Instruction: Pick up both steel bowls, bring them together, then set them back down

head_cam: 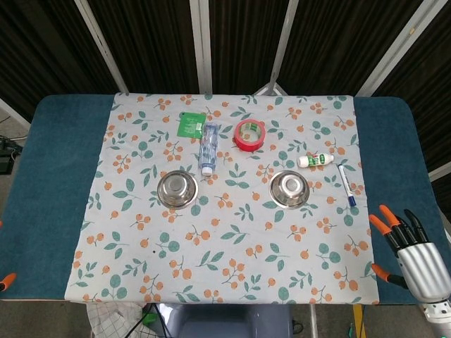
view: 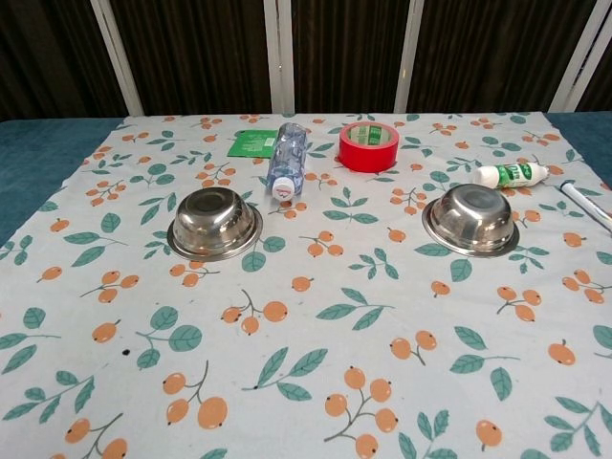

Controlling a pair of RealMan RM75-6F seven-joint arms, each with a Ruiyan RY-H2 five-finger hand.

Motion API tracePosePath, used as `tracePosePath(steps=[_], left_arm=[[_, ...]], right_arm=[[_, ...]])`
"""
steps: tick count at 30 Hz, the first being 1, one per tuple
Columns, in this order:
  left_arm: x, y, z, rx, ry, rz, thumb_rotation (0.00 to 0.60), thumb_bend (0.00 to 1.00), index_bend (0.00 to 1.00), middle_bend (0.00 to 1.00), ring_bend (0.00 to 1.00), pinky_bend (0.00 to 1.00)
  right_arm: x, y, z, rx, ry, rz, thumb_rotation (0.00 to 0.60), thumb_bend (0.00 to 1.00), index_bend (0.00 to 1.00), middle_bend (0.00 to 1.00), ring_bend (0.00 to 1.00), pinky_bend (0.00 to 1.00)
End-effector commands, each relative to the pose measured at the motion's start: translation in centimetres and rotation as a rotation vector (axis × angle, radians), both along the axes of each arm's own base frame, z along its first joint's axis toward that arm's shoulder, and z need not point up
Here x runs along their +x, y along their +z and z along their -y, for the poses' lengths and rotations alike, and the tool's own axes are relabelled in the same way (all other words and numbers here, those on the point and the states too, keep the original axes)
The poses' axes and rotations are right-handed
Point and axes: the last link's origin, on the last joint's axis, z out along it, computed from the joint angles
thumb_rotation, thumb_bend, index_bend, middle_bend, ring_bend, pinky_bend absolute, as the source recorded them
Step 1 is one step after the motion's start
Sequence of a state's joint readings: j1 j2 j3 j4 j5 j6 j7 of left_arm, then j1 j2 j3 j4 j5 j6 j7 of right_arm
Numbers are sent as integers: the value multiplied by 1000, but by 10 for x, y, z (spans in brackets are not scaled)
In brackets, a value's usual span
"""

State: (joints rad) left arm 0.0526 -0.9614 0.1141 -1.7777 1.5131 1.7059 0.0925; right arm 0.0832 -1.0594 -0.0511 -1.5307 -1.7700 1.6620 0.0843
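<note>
Two steel bowls lie upside down and apart on the floral cloth: one at left point(head_cam: 176, 189) point(view: 215, 222) and one at right point(head_cam: 289, 189) point(view: 471, 218). Neither is touched. My right hand point(head_cam: 417, 259) hovers at the near right corner of the table, off the cloth, fingers spread and holding nothing, far from the right bowl. Of my left hand only an orange fingertip point(head_cam: 6, 280) shows at the near left edge of the head view. The chest view shows neither hand.
Behind the bowls lie a clear bottle point(head_cam: 208, 148), a red tape roll point(head_cam: 249, 134) and a green packet point(head_cam: 190, 124). A white glue tube point(head_cam: 315, 160) and a pen point(head_cam: 346, 185) lie right of the right bowl. Blue table surface point(head_cam: 56, 176) borders the cloth.
</note>
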Motion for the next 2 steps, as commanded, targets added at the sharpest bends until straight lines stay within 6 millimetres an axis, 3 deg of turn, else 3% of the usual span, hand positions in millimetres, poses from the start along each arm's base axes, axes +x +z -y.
tracePosePath(steps=[1,2], left_arm=[[1,-3,2,-10,-14,10,600,0,160,0,0,22],[2,-3,2,-11,-25,8,600,0,160,0,0,22]], right_arm=[[-4,1,-2,4,-20,-1,600,0,167,46,150,0],[-5,2,-2,3,-30,-1,600,0,167,46,150,0]])
